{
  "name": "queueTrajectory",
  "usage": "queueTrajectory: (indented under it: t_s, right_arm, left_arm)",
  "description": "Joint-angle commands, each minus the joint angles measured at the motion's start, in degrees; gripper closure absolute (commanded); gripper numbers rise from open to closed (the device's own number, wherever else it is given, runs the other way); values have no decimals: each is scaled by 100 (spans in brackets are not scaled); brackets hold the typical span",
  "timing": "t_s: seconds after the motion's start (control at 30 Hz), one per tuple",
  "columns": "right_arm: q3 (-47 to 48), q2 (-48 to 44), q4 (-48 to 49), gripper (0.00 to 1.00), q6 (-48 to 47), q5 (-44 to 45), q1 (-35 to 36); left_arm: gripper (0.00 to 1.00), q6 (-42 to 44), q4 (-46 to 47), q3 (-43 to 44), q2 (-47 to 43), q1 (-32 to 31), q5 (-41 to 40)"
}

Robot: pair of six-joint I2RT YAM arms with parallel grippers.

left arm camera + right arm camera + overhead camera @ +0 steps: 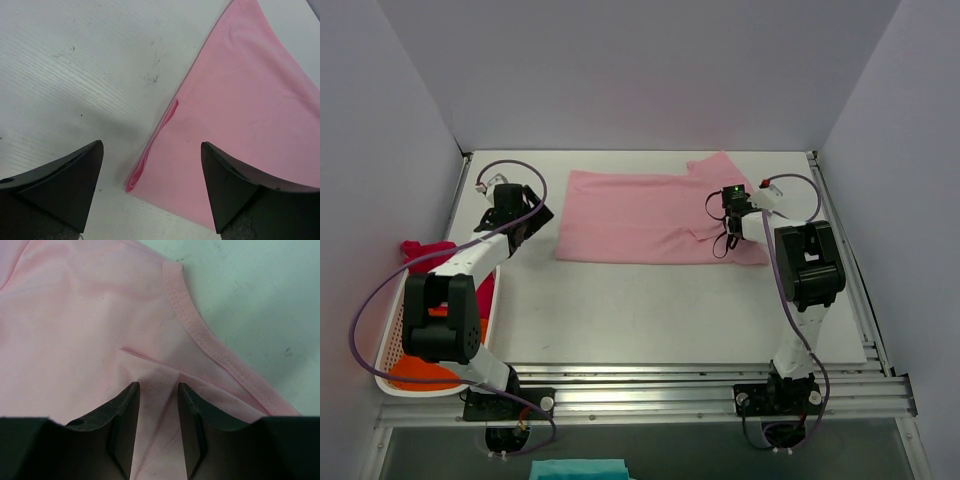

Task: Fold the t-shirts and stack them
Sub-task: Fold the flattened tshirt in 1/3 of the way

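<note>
The light pink t-shirt [630, 215] lies flat and folded in a wide band at the back of the table. My left gripper [535, 215] is open and hovers over the shirt's near left corner [240, 100], where the folded edge shows between its fingers [152, 150]. My right gripper [728, 240] sits on the shirt's right part near a sleeve hem. Its jaws [158, 387] are nearly closed, closing on a raised ridge of the pink cloth [75, 315]. The magenta-red t-shirt [425, 252] and the orange t-shirt [420, 372] lie in a basket at the left.
A white basket [390, 340] stands at the table's left edge beside the left arm. White walls close in the back and both sides. A metal rail [650, 385] runs along the front. A teal cloth [580, 470] shows below the rail.
</note>
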Motion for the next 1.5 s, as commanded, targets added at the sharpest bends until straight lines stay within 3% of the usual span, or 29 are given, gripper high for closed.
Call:
queueTrajectory:
  t_s: [0.0,0.03,0.17,0.3,0.67,1.47]
  right_arm:
    - [76,-115,-97,68,34,84,48]
    - [93,-80,-80,78,25,84,40]
    - [173,87,-79,83,25,58,31]
    - [190,140,-53,100,16,22,31]
    - [199,-228,-299,100,34,58,40]
    - [419,-185,-457,89,-98,119,22]
  left_arm:
    - [12,71,282,72,-7,-30,-17]
    - [12,71,282,72,-7,-30,-25]
    - [12,71,273,72,1,-30,-43]
    - [12,71,273,80,10,-30,-52]
    - [12,80,273,89,10,-30,-52]
    - [12,80,238,80,-60,-57,-69]
